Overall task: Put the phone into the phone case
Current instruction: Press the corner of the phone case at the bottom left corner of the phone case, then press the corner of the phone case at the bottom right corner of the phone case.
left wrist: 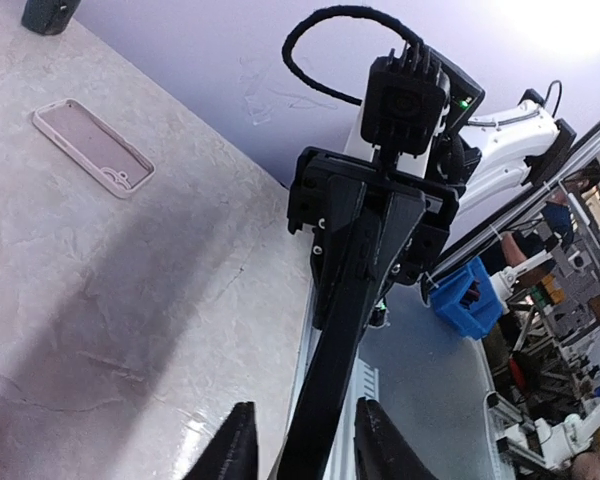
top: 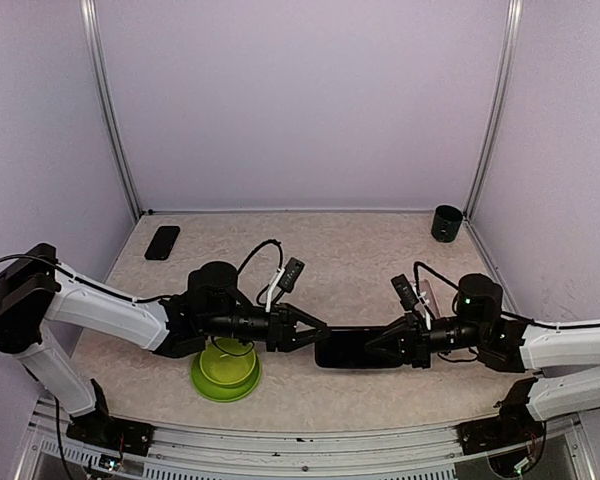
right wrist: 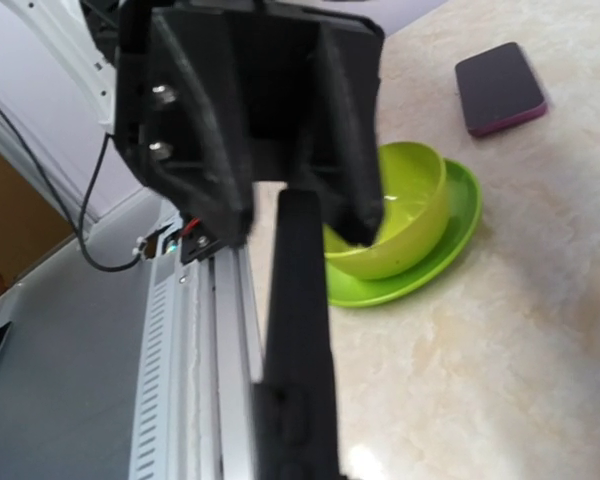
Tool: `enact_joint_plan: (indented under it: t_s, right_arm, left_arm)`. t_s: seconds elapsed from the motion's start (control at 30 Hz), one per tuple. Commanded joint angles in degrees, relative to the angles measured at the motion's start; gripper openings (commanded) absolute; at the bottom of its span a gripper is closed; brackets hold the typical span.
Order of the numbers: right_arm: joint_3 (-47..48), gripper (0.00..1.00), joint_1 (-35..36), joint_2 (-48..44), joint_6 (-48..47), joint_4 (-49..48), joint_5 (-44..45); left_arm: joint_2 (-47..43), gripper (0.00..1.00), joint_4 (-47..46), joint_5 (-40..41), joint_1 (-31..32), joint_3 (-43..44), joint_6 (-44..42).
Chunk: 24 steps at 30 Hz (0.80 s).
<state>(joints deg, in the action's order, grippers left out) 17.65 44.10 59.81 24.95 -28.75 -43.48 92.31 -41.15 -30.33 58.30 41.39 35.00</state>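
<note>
Beige table point(top: 360, 250), lilac walls. Phone point(top: 352, 350) at 6 o'clock between arms. Right gripper point(top: 382, 347) clamped on one end. Left gripper point(top: 310, 332) parted astride other end, contact unclear. Pink case point(left wrist: 92, 146) at 3 o'clock, hollow up. Align corners over case before pressing.

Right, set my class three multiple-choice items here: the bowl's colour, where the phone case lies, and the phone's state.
1. What colour is the bowl? A green; B red; C white.
2. Where is the phone case? A in the bowl; B on the table; C round the phone.
3. How is the phone? A inside the case; B flat on the table; C held up by the right hand.
Answers: 1 A, it is lime green. 2 B, it lies empty on the table. 3 C, the right hand grips it; the left hand straddles it.
</note>
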Motion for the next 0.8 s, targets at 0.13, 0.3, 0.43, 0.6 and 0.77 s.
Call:
enact_joint_plan:
  t_s: [0.13,0.3,0.43,0.6,0.77]
  right_arm:
    - [2.74,0.00,0.35,-5.39,-1.85,0.95,6.17]
    - [2.24,0.00,0.09,-8.04,-0.87,1.10,8.59]
    - [1.79,0.00,-0.06,-9.41,0.11,0.26,9.41]
    - [1.49,0.00,-0.16,-9.98,2.48,-1.66,9.95]
    - [0.90,0.00,-0.18,-9.04,4.97,-5.12,8.69]
  left_arm:
    - [-2.54,0.49,-9.00,0.00,-3.42,-5.11,6.11]
    - [-3.12,0.51,-10.65,-1.16,-4.16,-6.34,6.42]
    - [-1.84,0.51,-13.88,-2.82,-3.93,-6.92,7.87]
    - [-0.03,0.52,-15.45,-3.70,-2.59,-5.75,7.93]
    - [1.58,0.52,-14.74,-3.43,-1.50,-4.16,7.35]
